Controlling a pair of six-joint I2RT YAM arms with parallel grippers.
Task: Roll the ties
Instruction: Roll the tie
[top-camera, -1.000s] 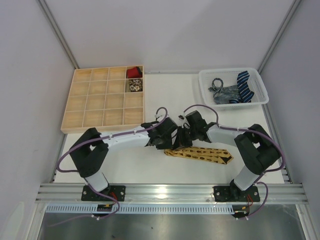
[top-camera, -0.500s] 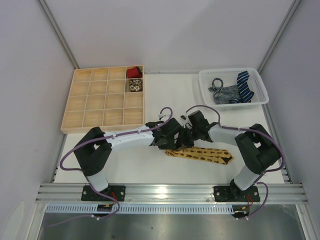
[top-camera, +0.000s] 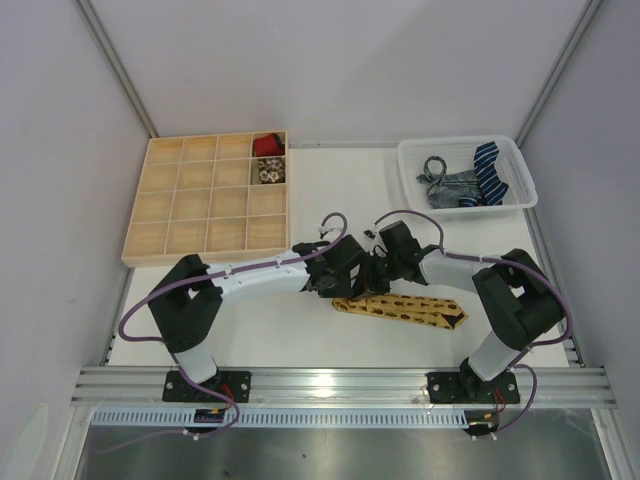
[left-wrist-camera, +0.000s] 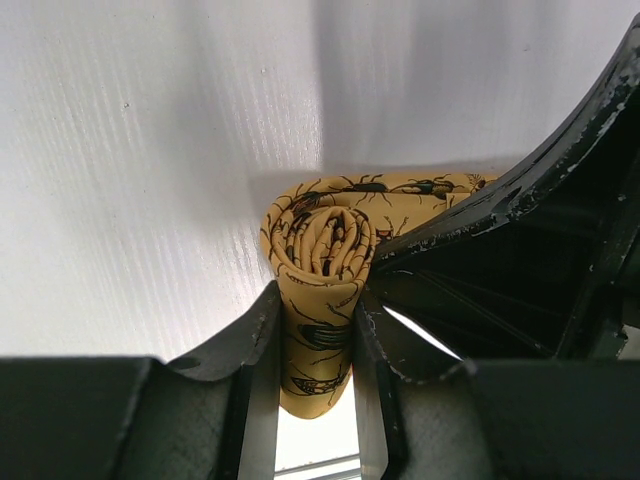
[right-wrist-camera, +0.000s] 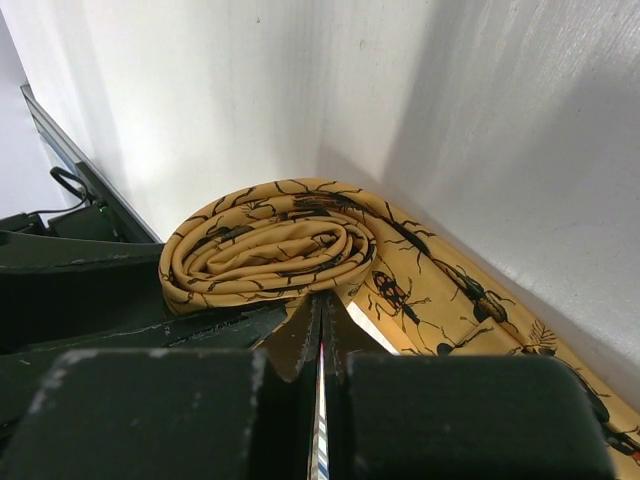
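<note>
The mustard-yellow tie (top-camera: 410, 310) with dark spots lies flat at the table's middle, its left end wound into a roll. In the left wrist view my left gripper (left-wrist-camera: 318, 400) is shut on the roll (left-wrist-camera: 320, 240), one finger on each side. In the right wrist view my right gripper (right-wrist-camera: 322, 310) is shut, its tips against the roll's (right-wrist-camera: 270, 245) lower edge where the flat tail (right-wrist-camera: 450, 300) leaves it. From above, the left gripper (top-camera: 352, 278) and right gripper (top-camera: 372, 280) meet over the roll and partly hide it.
A wooden compartment tray (top-camera: 205, 258) stands at the back left, with a red rolled tie (top-camera: 266, 146) and a pale patterned one (top-camera: 269, 171) in two cells. A white basket (top-camera: 410, 165) at the back right holds a navy striped tie (top-camera: 490, 170) and a grey tie (top-camera: 445, 188).
My left gripper has barely moved and is still beside the right gripper at the tie's rolled end. The right arm and the flat tail have hardly moved.
</note>
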